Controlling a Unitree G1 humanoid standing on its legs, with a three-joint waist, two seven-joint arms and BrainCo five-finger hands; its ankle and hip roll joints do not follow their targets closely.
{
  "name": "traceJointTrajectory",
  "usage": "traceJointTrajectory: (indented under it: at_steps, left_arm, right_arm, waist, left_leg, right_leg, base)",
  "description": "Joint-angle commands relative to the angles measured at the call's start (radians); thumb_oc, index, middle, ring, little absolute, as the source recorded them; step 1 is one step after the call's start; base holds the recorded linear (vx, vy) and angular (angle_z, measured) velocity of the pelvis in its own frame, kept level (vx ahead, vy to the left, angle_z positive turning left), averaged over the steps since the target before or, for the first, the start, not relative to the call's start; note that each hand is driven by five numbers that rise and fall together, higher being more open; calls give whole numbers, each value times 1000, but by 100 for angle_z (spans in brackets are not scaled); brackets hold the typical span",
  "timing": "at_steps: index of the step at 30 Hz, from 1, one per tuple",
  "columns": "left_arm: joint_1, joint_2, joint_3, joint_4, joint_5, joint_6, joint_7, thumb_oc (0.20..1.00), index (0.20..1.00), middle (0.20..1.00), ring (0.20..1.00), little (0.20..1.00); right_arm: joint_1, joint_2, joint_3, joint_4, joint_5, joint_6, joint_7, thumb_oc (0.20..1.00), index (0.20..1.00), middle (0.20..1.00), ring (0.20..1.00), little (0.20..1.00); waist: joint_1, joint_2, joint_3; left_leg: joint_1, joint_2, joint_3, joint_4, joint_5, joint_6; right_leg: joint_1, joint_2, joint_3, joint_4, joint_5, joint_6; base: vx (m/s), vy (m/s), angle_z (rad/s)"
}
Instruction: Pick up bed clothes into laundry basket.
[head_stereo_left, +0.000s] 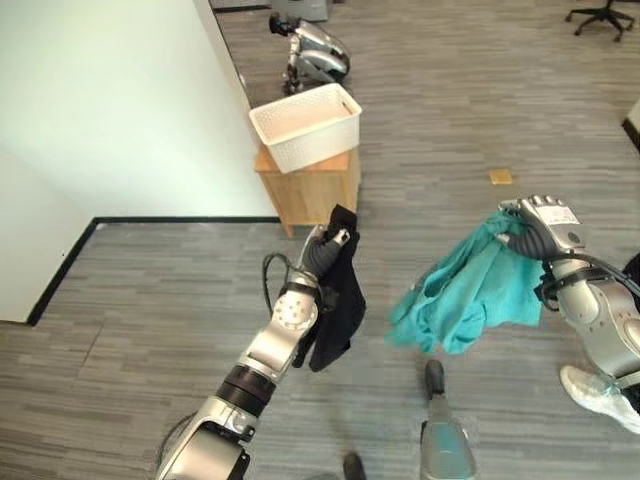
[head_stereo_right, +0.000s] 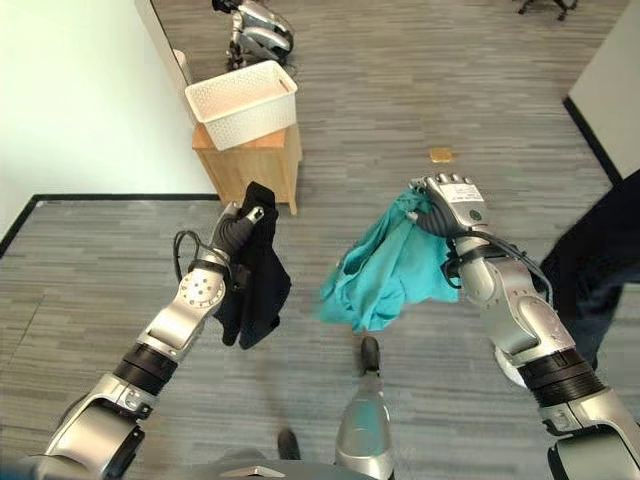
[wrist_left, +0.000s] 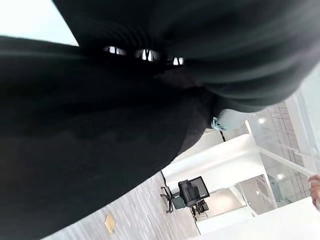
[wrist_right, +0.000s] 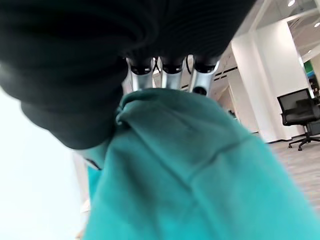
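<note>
My left hand (head_stereo_left: 322, 252) is shut on a black garment (head_stereo_left: 340, 300) that hangs down from it above the floor, a short way in front of the basket. In the left wrist view the black garment (wrist_left: 90, 165) drapes over the hand. My right hand (head_stereo_left: 535, 232) is shut on a teal garment (head_stereo_left: 470, 295), which hangs in loose folds to the right of the black one. The teal garment (wrist_right: 200, 170) bunches under the curled fingers (wrist_right: 172, 75) in the right wrist view. The white laundry basket (head_stereo_left: 305, 125) sits on a small wooden cabinet (head_stereo_left: 312, 190) against the wall.
A white wall (head_stereo_left: 100, 120) with a black baseboard runs along the left. Another robot (head_stereo_left: 315, 55) lies on the floor behind the basket. A small tan piece (head_stereo_left: 500, 177) lies on the grey plank floor. An office chair's base (head_stereo_left: 600, 15) stands far right.
</note>
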Motion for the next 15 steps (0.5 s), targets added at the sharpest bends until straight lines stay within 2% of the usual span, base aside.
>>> traceJointTrajectory:
  at_steps: [1, 2, 3, 4, 5, 6, 7, 8, 9, 10, 11, 12, 13, 14, 15]
  left_arm:
    - [-55, -24, -34, -75, -6, -59, -2, 200, 200, 200, 200, 200]
    - [-38, -34, -47, -94, -8, -51, -14, 200, 200, 200, 200, 200]
    - [-40, -33, -49, -95, -8, -51, -14, 200, 200, 200, 200, 200]
    - [-35, -37, -50, -98, -18, -52, -15, 200, 200, 200, 200, 200]
    - [-29, -37, -51, -101, -25, -47, -16, 200, 200, 200, 200, 200]
    - [-22, -35, -51, -106, -24, -49, -19, 200, 200, 200, 200, 200]
    - [-16, -33, -47, -108, -22, -50, -18, 200, 200, 200, 200, 200]
    - [-15, -33, -48, -108, -22, -50, -18, 200, 200, 200, 200, 200]
    - [3, -23, -31, -111, -11, -53, -17, 200, 200, 200, 200, 200]
    - [24, -21, -29, -121, -1, -57, -25, 200, 200, 200, 200, 200]
    - [41, -11, -25, -134, 9, -59, -30, 200, 200, 200, 200, 200]
    - [45, -7, -27, -147, 16, -61, -35, 200, 200, 200, 200, 200]
    - [47, -4, -30, -155, 25, -61, -43, 200, 200, 200, 200, 200]
    - [46, -3, -33, -162, 24, -60, -50, 200, 200, 200, 200, 200]
    - [47, 1, -34, -167, 19, -59, -53, 200, 200, 200, 200, 200]
  right_arm:
    - [-81, -93, -75, -41, 38, -8, -43, 200, 200, 200, 200, 200]
    - [-80, -104, -73, -58, 38, -7, -47, 200, 200, 200, 200, 200]
    - [-78, -103, -77, -58, 38, -7, -46, 200, 200, 200, 200, 200]
    - [-82, -108, -70, -60, 41, -8, -50, 200, 200, 200, 200, 200]
    - [-80, -104, -68, -63, 43, -7, -48, 200, 200, 200, 200, 200]
    - [-68, -100, -74, -77, 43, -10, -42, 200, 200, 200, 200, 200]
    - [-56, -97, -80, -86, 51, -19, -43, 200, 200, 200, 200, 200]
    - [-54, -97, -82, -87, 51, -19, -43, 200, 200, 200, 200, 200]
    - [-39, -96, -92, -94, 58, -41, -43, 200, 200, 200, 200, 200]
    - [-24, -104, -96, -99, 52, -51, -37, 200, 200, 200, 200, 200]
    - [-13, -116, -101, -103, 50, -63, -40, 200, 200, 200, 200, 200]
    - [-16, -123, -111, -110, 47, -62, -41, 200, 200, 200, 200, 200]
    - [-24, -135, -125, -120, 41, -60, -46, 200, 200, 200, 200, 200]
    - [-51, -149, -132, -135, 38, -58, -47, 200, 200, 200, 200, 200]
    - [-79, -152, -124, -136, 32, -56, -48, 200, 200, 200, 200, 200]
  waist:
    - [21, -11, -11]
    - [80, -35, 24]
    - [76, -38, 22]
    - [113, -43, 39]
    - [141, -41, 47]
    - [160, -51, 49]
    - [181, -42, 45]
    - [184, -44, 46]
    - [213, -5, 30]
    - [231, 0, 11]
    - [243, -2, 6]
    - [247, -6, 1]
    - [241, -8, -7]
    - [238, -3, -23]
    - [244, 7, -32]
  left_leg:
    - [-125, 281, 30, 528, 156, 5]
    - [-274, 240, -8, 757, 114, 29]
    - [-292, 236, -15, 768, 117, 33]
    - [-369, 215, -14, 782, 82, 35]
    - [-433, 198, -4, 740, 63, 34]
    - [-483, 180, 16, 721, 68, 31]
    - [-494, 164, 24, 601, 77, 36]
    - [-488, 162, 28, 596, 78, 36]
    - [-511, 161, 93, 263, 117, 42]
    - [-469, 143, 154, 64, 177, 38]
    - [-474, 151, 252, -75, 205, 33]
    - [-471, 155, 345, -149, 208, 41]
    - [-461, 172, 440, -178, 203, 52]
    - [-430, 185, 507, -181, 200, 63]
    - [-389, 177, 516, -191, 193, 79]
  right_leg:
    - [103, 79, -47, -53, -134, -44]
    - [197, 103, -32, -68, -180, -86]
    - [189, 99, -38, -68, -175, -87]
    - [241, 116, -29, -68, -210, -96]
    - [283, 132, -16, -68, -236, -100]
    - [303, 128, 2, -68, -255, -100]
    - [323, 145, 14, -68, -279, -100]
    - [325, 142, 16, -68, -280, -100]
    - [373, 188, 19, -68, -332, -83]
    - [394, 188, 20, -68, -355, -74]
    - [431, 193, 7, -68, -391, -67]
    - [455, 191, -6, -68, -411, -69]
    - [476, 195, -26, -68, -421, -70]
    - [499, 201, -44, -50, -418, -67]
    - [487, 199, -64, 42, -415, -57]
  base:
    - [338, -587, 3]
    - [333, -560, -18]
    - [394, -394, -29]
    - [327, -164, -72]
    - [448, -210, -64]
    - [467, -119, -54]
    - [285, -61, -30]
    - [648, -15, -55]
    - [680, 2, -66]
    - [883, -7, -56]
    - [569, -22, -15]
    - [490, -46, 5]
    - [446, -79, 9]
    - [453, -90, -12]
    - [579, -77, -13]
